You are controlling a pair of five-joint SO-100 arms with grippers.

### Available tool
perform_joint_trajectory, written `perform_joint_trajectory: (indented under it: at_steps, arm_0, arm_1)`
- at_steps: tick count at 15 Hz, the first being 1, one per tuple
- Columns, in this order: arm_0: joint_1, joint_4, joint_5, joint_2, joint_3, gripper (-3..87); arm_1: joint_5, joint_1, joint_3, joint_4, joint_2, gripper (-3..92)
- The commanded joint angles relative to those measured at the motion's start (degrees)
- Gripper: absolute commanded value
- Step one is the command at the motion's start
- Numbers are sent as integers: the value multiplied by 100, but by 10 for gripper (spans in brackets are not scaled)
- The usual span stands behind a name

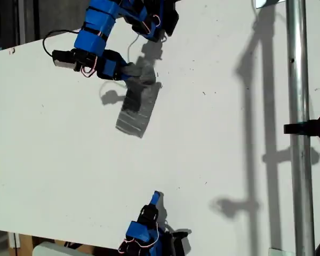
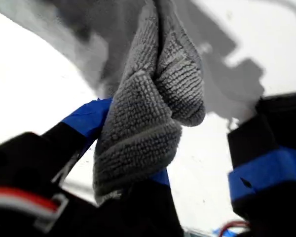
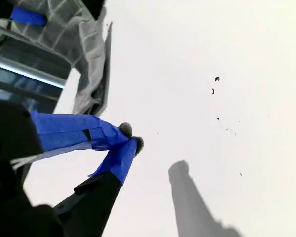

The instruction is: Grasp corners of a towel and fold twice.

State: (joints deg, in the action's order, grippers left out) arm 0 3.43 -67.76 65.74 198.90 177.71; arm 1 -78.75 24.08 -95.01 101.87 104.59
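Towel (image 1: 137,104) bunched near the bench's (image 1: 213,160) far edge, one end lifted. My first gripper (image 2: 138,163) clenched on a corner (image 2: 138,148). My second gripper (image 3: 130,140) closed, holding nothing, well apart. No neat fold visible yet.

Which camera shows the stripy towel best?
The exterior view: the whole towel shows there, hanging from my first gripper down to the table. The first wrist view shows only a bunched close-up; the second wrist view shows a striped part, far off.
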Motion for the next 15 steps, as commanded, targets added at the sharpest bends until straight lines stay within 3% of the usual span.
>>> perform_joint_trajectory:
  at_steps: [1, 7, 8, 9, 10, 13, 15]
  arm_0:
    - [88, -9, 0, 44, 70, -26]
    - [141, -9, 9, 44, 70, -26]
    - [149, -9, 0, 44, 70, -26]
    - [149, -9, 0, 44, 70, -26]
    - [149, -9, 18, 44, 70, -26]
    - [141, 0, 26, 44, 79, -26]
    - [149, 0, 70, 44, 79, -25]
  arm_1:
    - [264, -220, 1274, -747, -1397, -2]
    - [606, -220, 1951, -3006, -2795, 0]
    - [756, -167, 1863, -3437, -2786, 81]
    - [1046, -44, 1934, -3762, -2874, 426]
    - [1143, 53, 1907, -4008, -2804, 556]
    - [1731, 387, 1459, -4966, -1837, 542]
    - [1793, 606, 1354, -4421, -1415, 360]
